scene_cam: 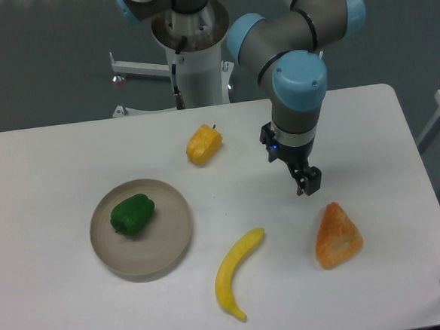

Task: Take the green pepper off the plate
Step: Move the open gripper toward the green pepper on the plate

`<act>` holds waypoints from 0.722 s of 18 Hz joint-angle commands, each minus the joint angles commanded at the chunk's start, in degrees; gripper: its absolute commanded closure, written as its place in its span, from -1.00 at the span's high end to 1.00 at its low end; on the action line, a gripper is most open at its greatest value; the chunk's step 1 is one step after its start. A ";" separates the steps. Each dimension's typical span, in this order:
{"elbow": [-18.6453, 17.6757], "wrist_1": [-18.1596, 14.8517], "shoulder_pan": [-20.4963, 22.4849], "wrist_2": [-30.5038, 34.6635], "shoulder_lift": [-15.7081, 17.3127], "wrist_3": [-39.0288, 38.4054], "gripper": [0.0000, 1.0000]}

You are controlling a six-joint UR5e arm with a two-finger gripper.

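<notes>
The green pepper [133, 214] lies on the round beige-grey plate [169, 236], left of the plate's middle. The plate sits on the white table at the front left. My gripper [307, 185] hangs over the table far to the right of the plate, above and left of the orange wedge. Its fingers point down and are spread wide apart, with nothing between them.
A yellow-orange pepper [203, 145] lies behind the plate toward the middle. A banana [238, 272] lies in front, right of the plate. An orange wedge-shaped item [337, 236] sits at the right. The arm's base [196, 61] stands at the table's back edge.
</notes>
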 joint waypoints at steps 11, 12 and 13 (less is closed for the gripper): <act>-0.96 0.18 -2.28 -0.70 -0.62 -1.23 1.00; -1.49 0.18 -2.63 -0.70 -0.35 -1.23 1.00; -2.19 0.09 -2.90 -0.70 -0.09 -1.23 1.00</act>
